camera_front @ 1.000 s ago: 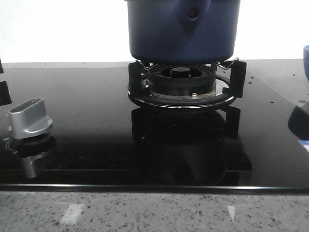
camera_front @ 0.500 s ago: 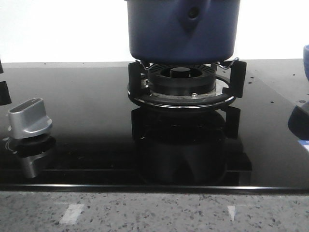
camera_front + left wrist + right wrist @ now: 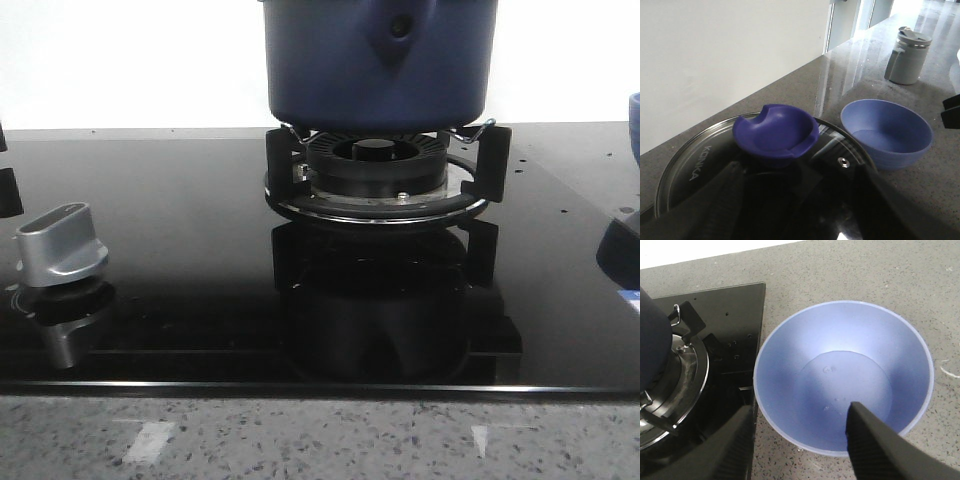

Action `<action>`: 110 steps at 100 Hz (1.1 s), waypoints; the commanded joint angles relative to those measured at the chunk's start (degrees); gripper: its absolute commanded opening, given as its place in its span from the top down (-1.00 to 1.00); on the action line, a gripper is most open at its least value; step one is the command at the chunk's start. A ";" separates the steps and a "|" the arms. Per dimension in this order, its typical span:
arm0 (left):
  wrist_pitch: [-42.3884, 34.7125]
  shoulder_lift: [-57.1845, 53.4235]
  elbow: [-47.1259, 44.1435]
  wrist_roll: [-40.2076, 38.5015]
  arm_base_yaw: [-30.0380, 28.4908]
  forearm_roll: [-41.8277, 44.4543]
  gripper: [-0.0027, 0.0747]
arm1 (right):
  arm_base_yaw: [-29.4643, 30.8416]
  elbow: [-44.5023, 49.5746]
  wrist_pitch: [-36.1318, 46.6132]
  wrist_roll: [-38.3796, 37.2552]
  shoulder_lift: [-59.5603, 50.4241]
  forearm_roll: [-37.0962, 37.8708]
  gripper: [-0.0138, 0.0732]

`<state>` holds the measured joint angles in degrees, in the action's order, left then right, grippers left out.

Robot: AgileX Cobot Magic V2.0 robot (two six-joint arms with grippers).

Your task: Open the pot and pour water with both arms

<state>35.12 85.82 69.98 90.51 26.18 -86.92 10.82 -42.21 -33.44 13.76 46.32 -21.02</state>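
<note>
**Pot sitting on the burner, both hands spread and holding nothing**

Now, looking from the front, the pot (image 3: pixel 378 62) is sitting on the black burner grate (image 3: pixel 385 180) at the back middle of the glossy black hob (image 3: pixel 180 260), its teardrop handle bracket with the small hole facing the camera. A silver knob (image 3: pixel 62 243) is standing on the hob near the left edge, and the hob itself is lying on the speckled grey bench (image 3: pixel 320 438). The rim of a light blue bowl (image 3: pixel 634 110) is just poking in at the far right. Neither hand is showing here.

From the left wrist, the left hand (image 3: pixel 795 200) is hanging with its dark fingers (image 3: pixel 720 192) spread apart over a glass lid (image 3: pixel 695 170) with a metal rim. A dark blue cupped lid knob (image 3: pixel 776 131) is sitting in the middle of the lid, beyond the fingers; I cannot tell whether they are touching the glass. The bowl (image 3: pixel 887 131) is resting just beside the lid, and a grey jug (image 3: pixel 909 55) is standing well beyond it.

From the right wrist, the right hand (image 3: pixel 800 440) is hovering with its fingers (image 3: pixel 867 440) apart above the bowl (image 3: pixel 842 375), gripping nothing. The bowl is sitting on the bench (image 3: pixel 855 275) just off the hob's edge, with the pot's dark side (image 3: pixel 652 340) and the grate (image 3: pixel 675 385) alongside.
</note>
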 commanded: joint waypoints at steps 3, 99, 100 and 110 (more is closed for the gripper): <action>1.14 -0.72 2.01 4.27 0.49 -7.37 -0.18 | 0.34 -2.24 3.89 0.36 -0.03 -0.12 -0.17; 5.90 12.74 13.73 7.15 3.14 -10.50 -0.35 | 0.34 -2.24 3.51 0.36 -0.03 -0.12 -0.17; 5.90 12.74 13.73 7.15 3.14 -10.44 -0.35 | 0.34 -2.24 3.51 0.36 -0.03 -0.12 -0.17; 5.90 12.74 13.73 7.15 3.14 -9.08 -0.34 | 0.34 -2.24 3.51 0.36 -0.03 -0.12 -0.17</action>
<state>38.95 101.11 81.72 97.70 28.65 -94.74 10.87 -42.21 -33.34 13.76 46.32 -20.92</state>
